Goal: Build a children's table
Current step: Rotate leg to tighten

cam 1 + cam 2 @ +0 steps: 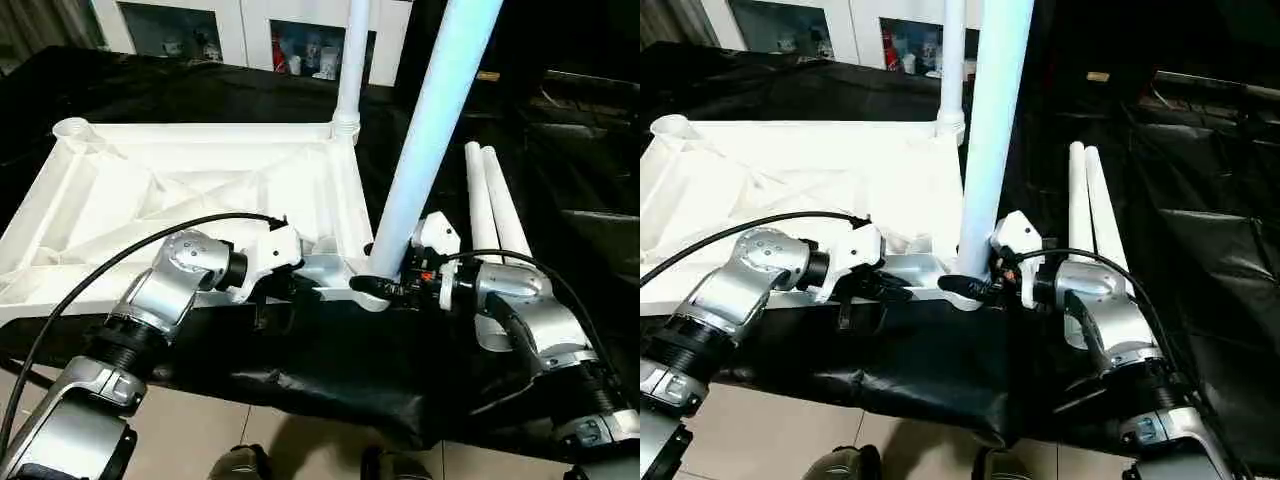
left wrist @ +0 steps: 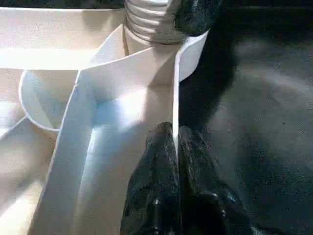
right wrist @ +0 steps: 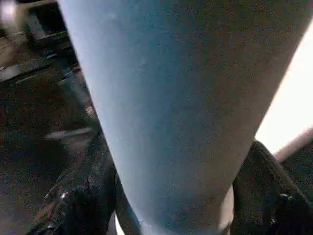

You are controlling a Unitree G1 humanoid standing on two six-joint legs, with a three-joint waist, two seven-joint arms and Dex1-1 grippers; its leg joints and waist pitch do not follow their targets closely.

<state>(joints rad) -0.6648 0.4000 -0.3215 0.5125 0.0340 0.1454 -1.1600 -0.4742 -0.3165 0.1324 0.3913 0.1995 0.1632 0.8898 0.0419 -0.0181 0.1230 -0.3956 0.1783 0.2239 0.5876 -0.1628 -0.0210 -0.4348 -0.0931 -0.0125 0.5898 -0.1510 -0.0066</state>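
Tabletop (image 1: 180, 190) upside down | left claw (image 2: 174, 147) pinches its rim | right claw (image 1: 385, 287) grips leg (image 1: 430, 130), seemingly socketed

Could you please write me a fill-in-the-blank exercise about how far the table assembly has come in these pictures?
1. The tabletop lies with its ribbed side facing ____.
2. The right gripper is closed around a ____ at the tabletop's near corner.
3. The left gripper pinches the tabletop's thin ____.
4. ____ spare legs lie side by side on the black cloth.

Missing words: up; leg; wall; Two
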